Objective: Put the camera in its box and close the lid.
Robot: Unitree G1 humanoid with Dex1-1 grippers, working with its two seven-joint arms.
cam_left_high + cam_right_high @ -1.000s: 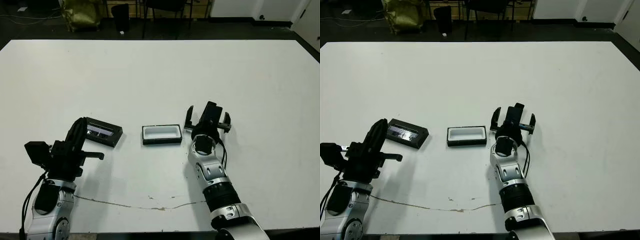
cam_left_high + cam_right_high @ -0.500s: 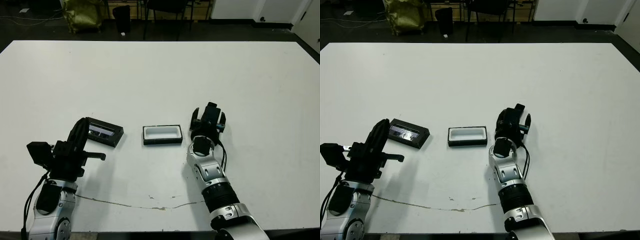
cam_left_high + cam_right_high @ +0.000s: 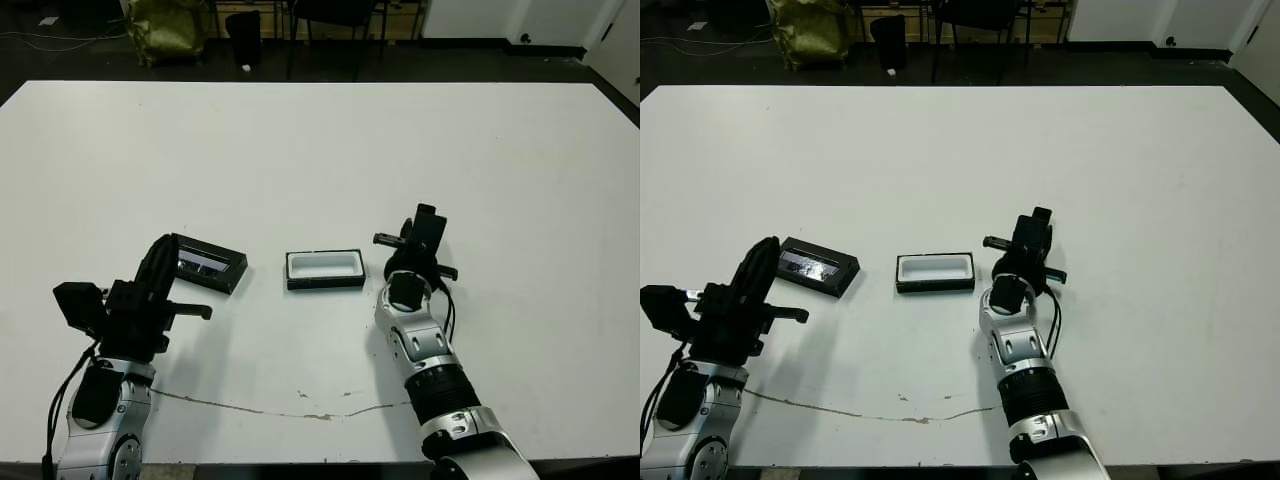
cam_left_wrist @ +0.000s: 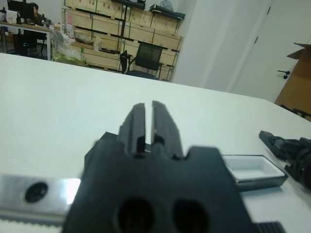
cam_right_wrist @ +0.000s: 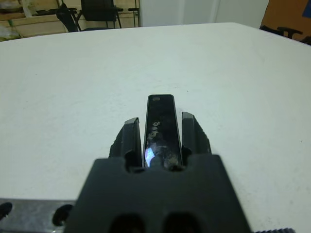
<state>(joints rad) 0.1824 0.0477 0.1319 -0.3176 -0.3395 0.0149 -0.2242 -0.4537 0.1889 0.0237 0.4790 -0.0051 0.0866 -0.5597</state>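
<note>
Right gripper (image 5: 160,133) is clamped on the camera (image 5: 161,130), its bar sticking out past the fingertips, just right of the box (image 3: 323,269). Left gripper (image 4: 148,121) is pinched together on nothing, hanging near the lid (image 3: 207,263), which lies left of the open box on the table (image 3: 320,150).

The worktop (image 3: 320,140) is seen from above and behind both arms by the two head views, which are aimed forward and down and share nearly the whole scene with a slight sideways offset. The left wrist view is set close behind the left claw (image 4: 148,121) and looks low across the worktop. The right wrist view is set likewise behind the right claw (image 5: 160,133). The camera (image 4: 250,170) is shared with the head views.
</note>
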